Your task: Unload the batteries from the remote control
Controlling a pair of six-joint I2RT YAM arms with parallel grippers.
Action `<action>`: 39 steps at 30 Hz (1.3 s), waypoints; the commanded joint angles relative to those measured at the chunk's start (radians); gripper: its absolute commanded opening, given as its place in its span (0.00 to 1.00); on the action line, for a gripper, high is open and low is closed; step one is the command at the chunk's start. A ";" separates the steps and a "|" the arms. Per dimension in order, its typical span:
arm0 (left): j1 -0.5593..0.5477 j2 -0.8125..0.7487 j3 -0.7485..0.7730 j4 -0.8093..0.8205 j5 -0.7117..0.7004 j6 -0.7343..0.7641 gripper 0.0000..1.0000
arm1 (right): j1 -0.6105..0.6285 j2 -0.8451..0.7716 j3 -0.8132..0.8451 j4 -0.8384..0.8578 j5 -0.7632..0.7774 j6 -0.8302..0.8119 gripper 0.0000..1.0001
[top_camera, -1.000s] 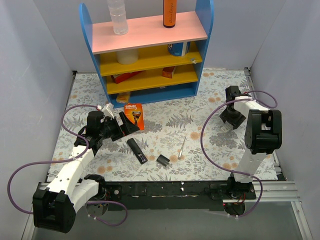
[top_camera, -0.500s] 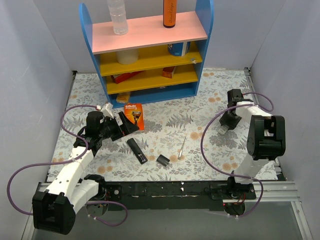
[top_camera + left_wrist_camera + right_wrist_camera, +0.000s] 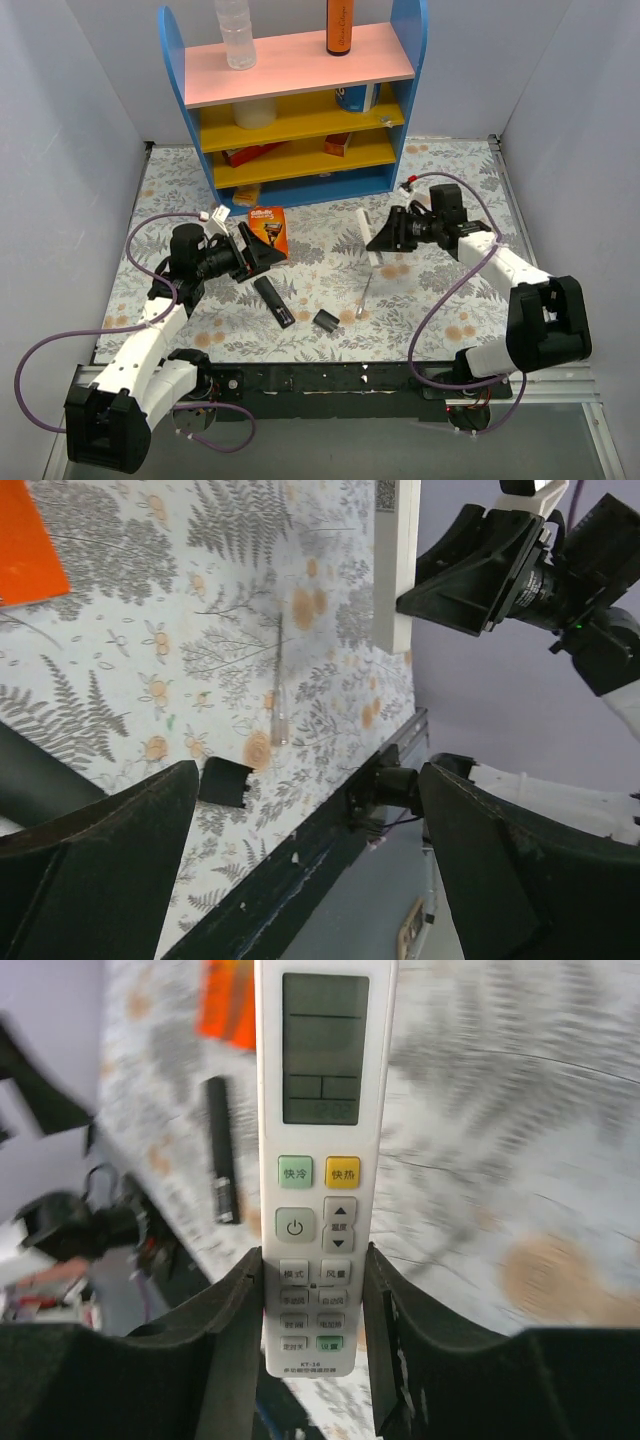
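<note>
White plastic is slick, and your right gripper (image 3: 315,1270) pinches the remote control (image 3: 322,1110) only at its lower button end, so the long free part may pivot or slip out if the other arm pushes on it. Its button face looks at the right wrist camera; the back shows in the left wrist view, but you cannot see the batteries. It appears lifted off the tabletop (image 3: 440,290), right jaws clenched on its sides. Your left gripper (image 3: 258,256) sits well apart by the orange razor package (image 3: 267,228), jaws spread, nothing between them.
</note>
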 commanded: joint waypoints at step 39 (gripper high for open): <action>-0.176 0.161 -0.075 0.775 0.146 -0.466 0.75 | 0.470 0.055 -0.112 1.172 -0.465 0.733 0.03</action>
